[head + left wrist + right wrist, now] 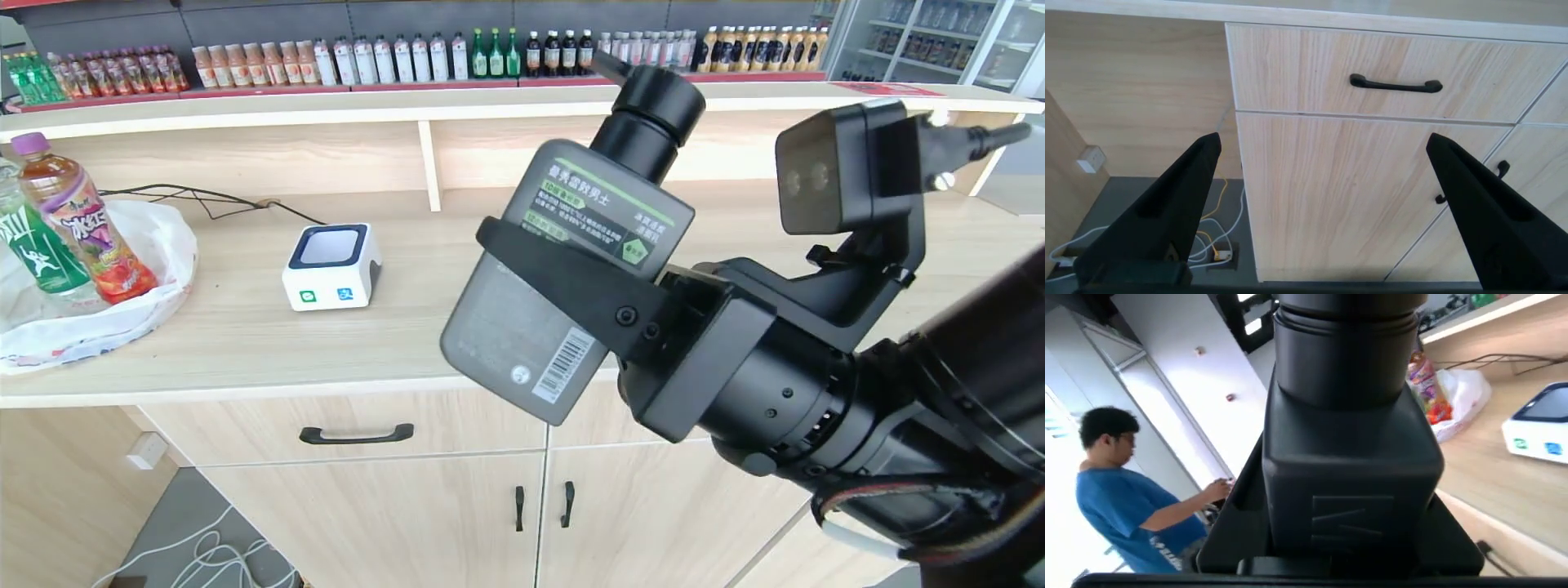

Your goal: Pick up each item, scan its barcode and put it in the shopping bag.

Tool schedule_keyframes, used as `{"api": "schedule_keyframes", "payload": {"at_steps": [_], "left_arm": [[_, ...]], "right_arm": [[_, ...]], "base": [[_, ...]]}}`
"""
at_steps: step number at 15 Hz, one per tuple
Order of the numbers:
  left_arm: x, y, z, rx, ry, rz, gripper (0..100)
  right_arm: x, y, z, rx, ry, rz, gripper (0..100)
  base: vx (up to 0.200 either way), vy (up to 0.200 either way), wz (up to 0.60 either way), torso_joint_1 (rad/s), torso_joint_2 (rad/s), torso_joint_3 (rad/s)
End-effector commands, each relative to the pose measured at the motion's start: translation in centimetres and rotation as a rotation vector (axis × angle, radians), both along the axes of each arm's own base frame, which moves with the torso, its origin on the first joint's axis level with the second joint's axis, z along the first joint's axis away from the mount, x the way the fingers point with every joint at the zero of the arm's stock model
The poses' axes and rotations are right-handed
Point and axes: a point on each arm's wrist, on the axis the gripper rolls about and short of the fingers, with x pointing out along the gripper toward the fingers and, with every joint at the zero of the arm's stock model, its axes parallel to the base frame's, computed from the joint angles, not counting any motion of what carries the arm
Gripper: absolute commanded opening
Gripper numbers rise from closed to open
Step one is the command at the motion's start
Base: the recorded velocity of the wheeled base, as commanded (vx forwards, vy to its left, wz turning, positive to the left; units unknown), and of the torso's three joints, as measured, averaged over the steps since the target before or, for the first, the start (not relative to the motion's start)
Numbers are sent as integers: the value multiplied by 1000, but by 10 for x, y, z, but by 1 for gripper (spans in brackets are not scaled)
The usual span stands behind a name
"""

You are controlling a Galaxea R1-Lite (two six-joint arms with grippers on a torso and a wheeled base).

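Right claw (pixel 539 273) clenched on grey pump bottle (pixel 510 343), frame centre, barcode facing camera. Scanner (pixel 332 265) left-centre on tabletop (pixel 245 343). Left claw (pixel 1323 139) released, facing drawer (pixel 1290 69).

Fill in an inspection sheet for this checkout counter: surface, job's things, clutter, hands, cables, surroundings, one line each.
Surface: pale wooden counter, cupboard below.
Job's things: grey pump bottle held in the air, barcode label towards the head camera; white scanner on the counter; white shopping bag holding a red tea bottle and a green bottle.
Clutter: nothing seen.
Hands: right hand shut on the grey pump bottle; left hand open, low before the cupboard.
Cables: black cable on the counter behind the scanner; white cables on the floor.
Surroundings: shelf of drink bottles behind the counter.
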Motion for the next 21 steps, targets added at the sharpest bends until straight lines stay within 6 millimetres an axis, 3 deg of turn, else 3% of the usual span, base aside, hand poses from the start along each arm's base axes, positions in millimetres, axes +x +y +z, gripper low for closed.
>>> {"api": "schedule_keyframes", "payload": {"at_steps": [1,4,9,11,15,19,21], "left_arm": [[0,0,0,0,0,0,100],[0,0,0,0,0,0,100],[0,0,0,0,0,0,100],[0,0,0,0,0,0,100],[0,0,0,0,0,0,100],[0,0,0,0,0,0,100],[0,0,0,0,0,0,100]], "right_arm": [[13,-8,-16,-67,-14,-82,0],[15,-12,-25,-126,-70,-160,0],[21,-12,-40,-231,-121,-433,0],[23,-20,-48,-272,-105,-533,0],[45,-45,-45,-282,-173,-763,0],[56,-53,-62,-295,-164,-819,0],[61,-59,-58,-285,-169,-849,0]], "base": [[0,0,0,0,0,0],[0,0,0,0,0,0],[0,0,0,0,0,0],[0,0,0,0,0,0],[0,0,0,0,0,0],[0,0,0,0,0,0],[0,0,0,0,0,0]]}}
